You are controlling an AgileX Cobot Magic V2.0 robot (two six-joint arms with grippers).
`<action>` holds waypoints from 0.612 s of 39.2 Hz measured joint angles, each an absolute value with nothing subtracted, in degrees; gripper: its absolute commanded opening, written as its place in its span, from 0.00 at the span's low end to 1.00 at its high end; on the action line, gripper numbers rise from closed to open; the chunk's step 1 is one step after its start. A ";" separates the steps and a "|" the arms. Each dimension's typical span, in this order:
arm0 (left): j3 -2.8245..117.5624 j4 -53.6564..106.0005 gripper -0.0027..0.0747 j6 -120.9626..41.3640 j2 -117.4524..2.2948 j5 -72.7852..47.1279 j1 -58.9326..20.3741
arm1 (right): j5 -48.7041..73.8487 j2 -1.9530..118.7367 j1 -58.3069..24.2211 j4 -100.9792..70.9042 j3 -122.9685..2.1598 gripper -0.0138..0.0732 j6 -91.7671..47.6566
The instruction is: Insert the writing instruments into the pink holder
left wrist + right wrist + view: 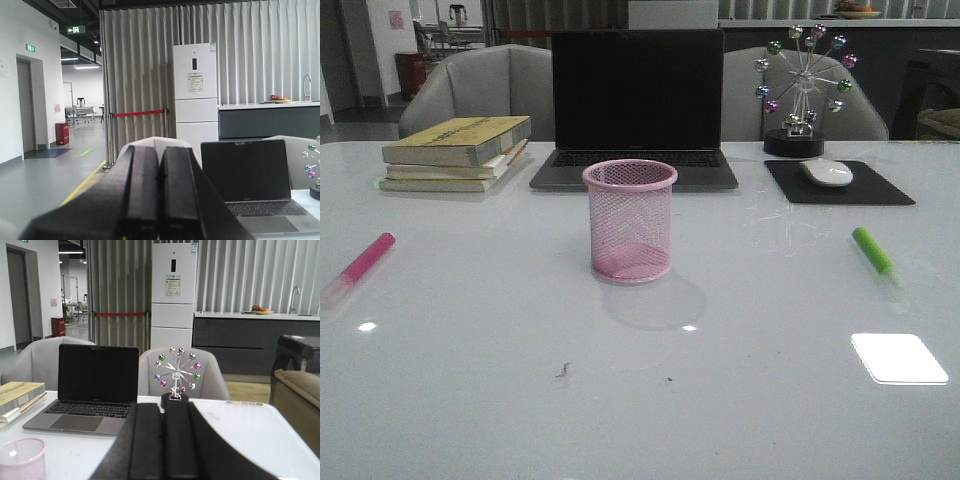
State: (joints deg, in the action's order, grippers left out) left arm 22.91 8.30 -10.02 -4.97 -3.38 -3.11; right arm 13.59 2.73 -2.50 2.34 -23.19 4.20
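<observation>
White glossy tabletop [500, 400].
- Centre: pink mesh holder [630, 220], upright.
- Near left edge: magenta marker [360, 266], lying flat.
- Near right edge: green marker [876, 255], flat.
- Along far edge: stacked books [457, 152], open laptop [636, 110], mouse pad [838, 183] carrying mouse [827, 172], ferris-wheel ornament [802, 90].

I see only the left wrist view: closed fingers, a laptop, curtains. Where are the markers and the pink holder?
Observer: The pink holder stands upright at the table's centre, in front of the laptop, with nothing inside it.
Operator: And the markers?
Observer: The pink marker lies flat near the table's left edge; the green marker lies flat on the right side, in front of the mouse pad.
Operator: Is the right arm holding anything?
Observer: No. In the right wrist view, the right fingers are pressed together with nothing between them, in front of the holder and to its right.
</observation>
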 measured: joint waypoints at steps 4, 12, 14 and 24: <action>28.47 8.30 0.15 -10.02 -10.42 -3.75 -3.11 | 14.48 7.97 -2.50 2.98 -28.26 0.23 4.20; 36.08 8.30 0.15 -10.02 -22.19 -5.24 -3.11 | 14.48 22.01 -2.50 3.12 -35.35 0.23 4.20; 36.53 8.30 0.15 -10.02 -25.66 -5.74 -3.11 | 14.48 26.22 -2.50 3.12 -36.58 0.23 4.20; 36.67 8.26 0.15 -10.02 -38.13 -7.13 -3.11 | 14.63 39.86 -2.50 3.12 -37.47 0.23 4.20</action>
